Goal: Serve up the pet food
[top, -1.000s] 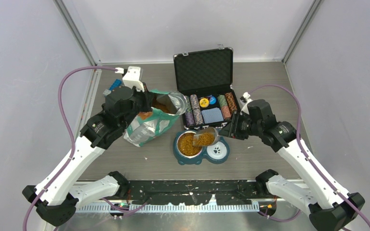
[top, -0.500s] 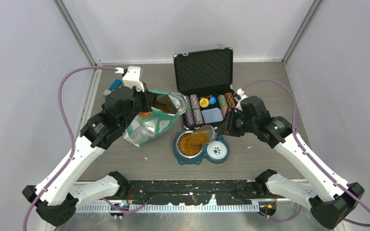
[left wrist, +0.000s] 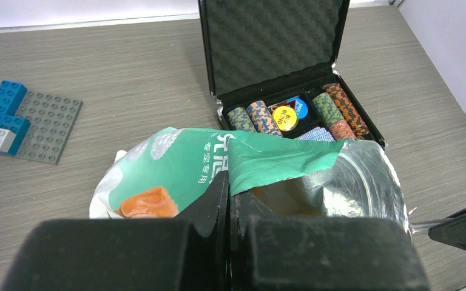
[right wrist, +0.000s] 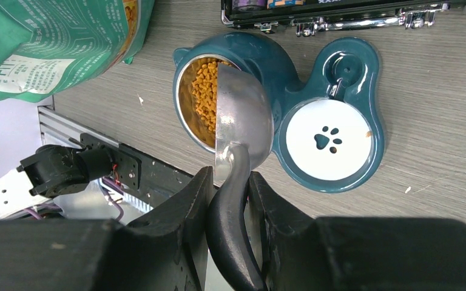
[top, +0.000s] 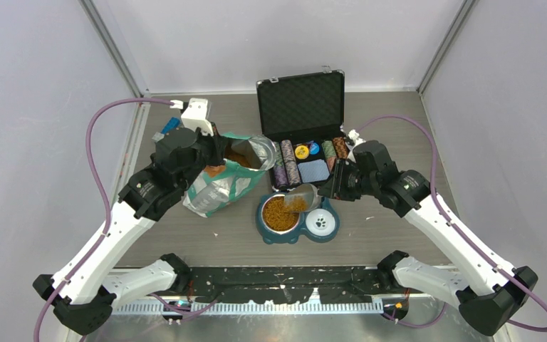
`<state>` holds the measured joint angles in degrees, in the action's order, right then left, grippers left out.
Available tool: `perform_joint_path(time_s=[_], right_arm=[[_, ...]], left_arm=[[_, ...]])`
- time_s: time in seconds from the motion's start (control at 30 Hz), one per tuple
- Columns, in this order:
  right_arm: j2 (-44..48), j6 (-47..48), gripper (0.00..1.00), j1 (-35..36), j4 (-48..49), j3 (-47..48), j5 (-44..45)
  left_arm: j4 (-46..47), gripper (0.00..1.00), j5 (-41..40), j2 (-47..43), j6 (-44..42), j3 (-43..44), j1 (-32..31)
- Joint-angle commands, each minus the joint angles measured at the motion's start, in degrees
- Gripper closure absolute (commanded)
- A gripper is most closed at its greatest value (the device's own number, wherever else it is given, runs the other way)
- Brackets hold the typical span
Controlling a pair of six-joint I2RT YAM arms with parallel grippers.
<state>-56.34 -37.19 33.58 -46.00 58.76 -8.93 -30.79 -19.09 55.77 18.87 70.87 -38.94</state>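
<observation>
Orange-brown kibble, the pet food (top: 279, 213), fills the steel bowl of a teal double feeder (top: 295, 236); it also shows in the right wrist view (right wrist: 204, 96). My right gripper (top: 336, 187) is shut on the black handle of a metal scoop (right wrist: 243, 124). The scoop is tipped over the bowl (right wrist: 185, 115), its mouth toward the kibble. My left gripper (left wrist: 230, 200) is shut on the torn rim of the teal-and-white food bag (left wrist: 182, 163) and holds it open; the bag also shows in the top view (top: 221, 182).
An open black case of poker chips (top: 306, 153) stands just behind the feeder. The feeder's white paw-print dish (right wrist: 329, 139) sits to the right of the kibble bowl. Lego bricks on a grey plate (left wrist: 30, 121) lie at the far left. Stray crumbs dot the table.
My right gripper has moved slightly left and tipped the scoop further over the bowl; the kibble in the scoop is pouring out. The left arm and the bag have not moved.
</observation>
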Motion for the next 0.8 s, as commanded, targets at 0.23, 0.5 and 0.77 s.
perform_joint_path(time_s=[0.23, 0.5, 0.77], right_arm=[[0.2, 3.1, 0.95, 1.4, -2.9, 5.7, 4.6], [0.2, 3.9, 0.95, 2.1, -3.7, 6.3, 5.0], [-0.3, 5.6, 0.95, 4.0, -4.3, 8.8, 6.7]], left_arm=[[3.2, 1.0, -1.3, -0.8, -0.6, 1.5, 0.1], [3.2, 1.0, -1.4, -0.5, -0.7, 1.6, 0.1], [3.1, 1.0, -1.5, -0.8, -0.7, 1.6, 0.1]])
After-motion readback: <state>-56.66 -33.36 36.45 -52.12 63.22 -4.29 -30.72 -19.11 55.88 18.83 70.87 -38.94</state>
